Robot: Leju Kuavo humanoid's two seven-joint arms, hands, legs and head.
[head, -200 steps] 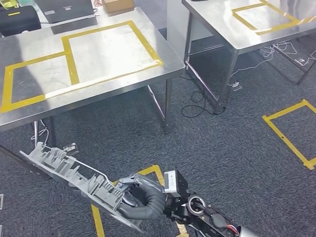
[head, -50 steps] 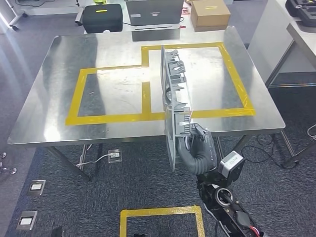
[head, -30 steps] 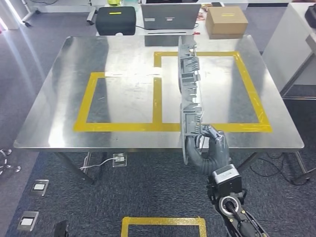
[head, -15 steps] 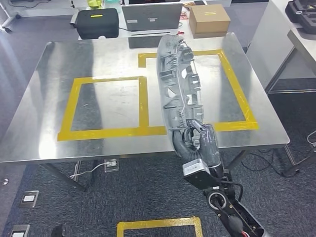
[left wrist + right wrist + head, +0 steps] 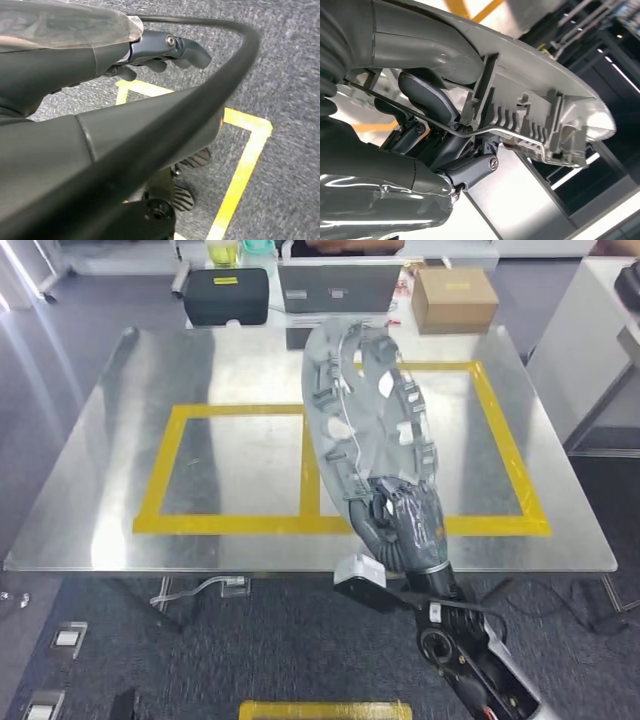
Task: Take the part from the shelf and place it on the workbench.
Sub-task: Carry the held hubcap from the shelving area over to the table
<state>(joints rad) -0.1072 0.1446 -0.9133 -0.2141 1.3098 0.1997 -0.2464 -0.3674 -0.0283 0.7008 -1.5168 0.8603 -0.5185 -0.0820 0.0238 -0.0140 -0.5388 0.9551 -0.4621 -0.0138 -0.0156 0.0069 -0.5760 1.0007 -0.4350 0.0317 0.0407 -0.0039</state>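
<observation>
A long grey moulded plastic part [image 5: 362, 410], ribbed and fitted with clips on its visible face, is held by its near end in the right hand [image 5: 404, 520], whose dark fingers are wrapped around that end. The part is raised above the steel counter [image 5: 98, 460] and tilted, its far end reaching out over the counter's middle and crossing the yellow tape outline [image 5: 226, 525] that marks two adjoining rectangles on the surface; whether any part of it touches the counter cannot be told. In the right wrist view the same part [image 5: 531, 115] is seen clamped between the thick thumb and the darker fingers [image 5: 429, 100], with a thin wire running along its ribbed edge. The left hand [image 5: 166, 50] is seen hanging over grey carpet crossed by yellow floor tape [image 5: 241, 165], with nothing in it, its fingers slightly curled. At the far edge of the counter a black case [image 5: 226, 295], a laptop [image 5: 340, 285] and a cardboard box [image 5: 453, 298] are seen.
</observation>
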